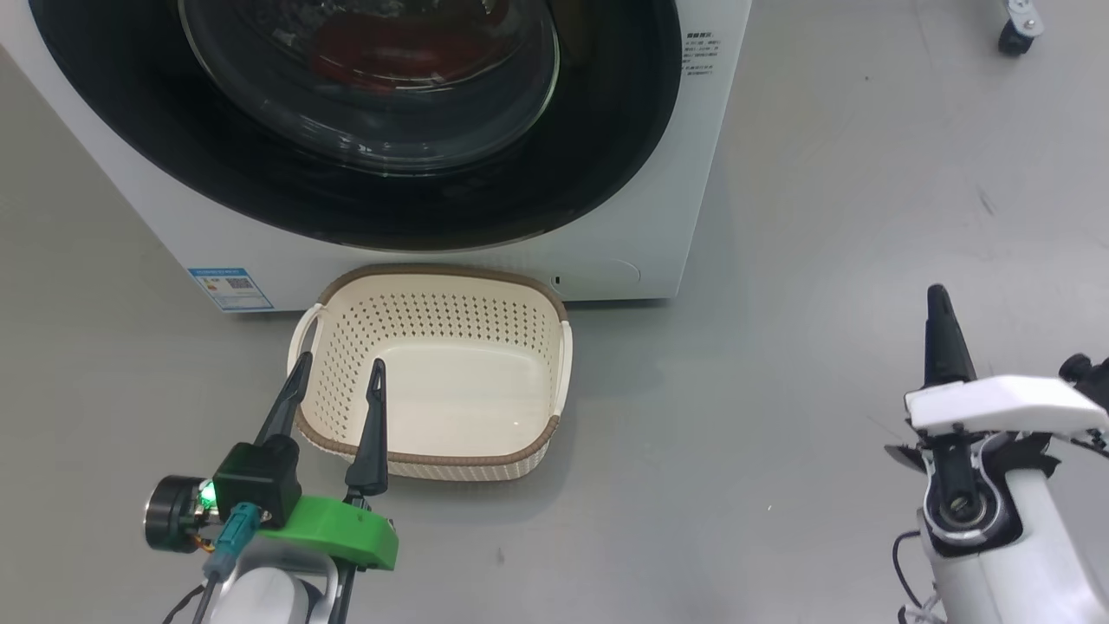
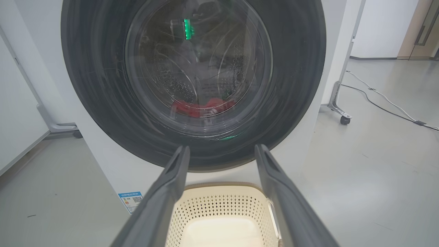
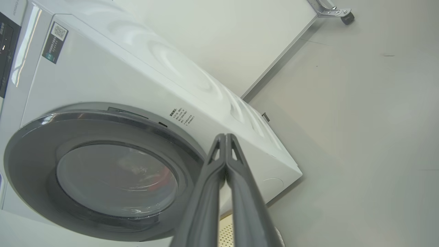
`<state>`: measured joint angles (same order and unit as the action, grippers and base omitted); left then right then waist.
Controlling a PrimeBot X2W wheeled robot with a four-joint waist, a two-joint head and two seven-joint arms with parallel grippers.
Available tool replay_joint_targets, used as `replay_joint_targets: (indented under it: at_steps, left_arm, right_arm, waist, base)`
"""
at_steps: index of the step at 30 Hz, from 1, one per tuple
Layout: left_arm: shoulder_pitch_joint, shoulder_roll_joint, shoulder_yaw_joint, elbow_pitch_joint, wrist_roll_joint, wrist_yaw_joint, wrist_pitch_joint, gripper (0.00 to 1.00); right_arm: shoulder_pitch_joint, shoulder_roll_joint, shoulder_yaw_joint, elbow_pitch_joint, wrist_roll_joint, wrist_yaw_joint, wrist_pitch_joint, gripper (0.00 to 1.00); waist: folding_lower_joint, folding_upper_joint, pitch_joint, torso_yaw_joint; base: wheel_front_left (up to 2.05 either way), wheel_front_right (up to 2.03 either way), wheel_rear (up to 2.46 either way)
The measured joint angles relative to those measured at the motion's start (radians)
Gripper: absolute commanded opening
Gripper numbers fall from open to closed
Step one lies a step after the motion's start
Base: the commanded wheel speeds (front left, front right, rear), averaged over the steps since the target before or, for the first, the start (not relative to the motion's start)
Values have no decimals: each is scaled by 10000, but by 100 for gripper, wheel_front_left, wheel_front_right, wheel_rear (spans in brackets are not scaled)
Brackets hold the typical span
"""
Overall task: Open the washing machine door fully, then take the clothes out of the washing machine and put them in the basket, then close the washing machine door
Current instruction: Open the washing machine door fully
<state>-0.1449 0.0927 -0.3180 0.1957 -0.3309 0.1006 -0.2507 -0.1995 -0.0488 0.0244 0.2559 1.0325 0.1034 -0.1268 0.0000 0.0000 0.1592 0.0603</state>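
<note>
- Smooth pale grey floor (image 1: 823,260), matte with faint scuffs, carries everything here; it runs from the robot's base out to the room's edges.
- Two tools. The left tool (image 1: 340,360), on a green mount, holds its two long dark fingers spread wide above the near rim of the basket, gripping nothing. The right tool (image 1: 937,299) hangs well apart to the right over bare floor, its fingers pressed together with nothing between them.
- One small cream plastic basket (image 1: 433,321), rounded rectangular, with perforated sides, a brown rim and two loop handles, stands on the floor just in front of the machine's base; its inside is bare.
- One big white front-loading washing machine (image 1: 606,234). A small blue label sticker (image 1: 230,289) with a QR code sits at its lower left corner; a block of small dark print (image 1: 700,56) is near the door's right edge, and a dark label with a QR code (image 3: 55,41) is on its upper front. All of this writing is too small to read.
- One large round washing machine door (image 1: 606,130), with a glossy black rim and a bulging clear glass bowl, lies closed against the front.
- Bright red clothes (image 2: 199,106) lie low in the steel drum behind the glass; their number cannot be told.
- Beyond: white panels on wheeled metal feet (image 2: 344,120), a thin cable (image 2: 387,103) across the floor, a tan door (image 2: 422,31).
</note>
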Motion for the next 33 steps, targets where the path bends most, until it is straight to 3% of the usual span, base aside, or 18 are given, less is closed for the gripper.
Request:
replay_joint_targets:
  at_steps: [7,15,33]
  left_arm:
    - [-356,-104,-59,-190,75,-8,-2,100]
    - [-781,-190,-90,-395,105,-82,-6,100]
    - [-1823,-466,-343,-493,102,-355,-13,100]
  right_arm:
    - [-1404,-6,-529,-44,2305,13,1292,0]
    - [-2969,-59,-949,-27,3776,2,2527,0]
    - [-6909,-1444,-708,610,4146,-988,4763,0]
  waist:
    - [0,0,634,215]
    - [0,0,1307,479]
    - [0,0,2940,1508]
  base:
    - [0,0,0]
    - [0,0,0]
    - [0,0,0]
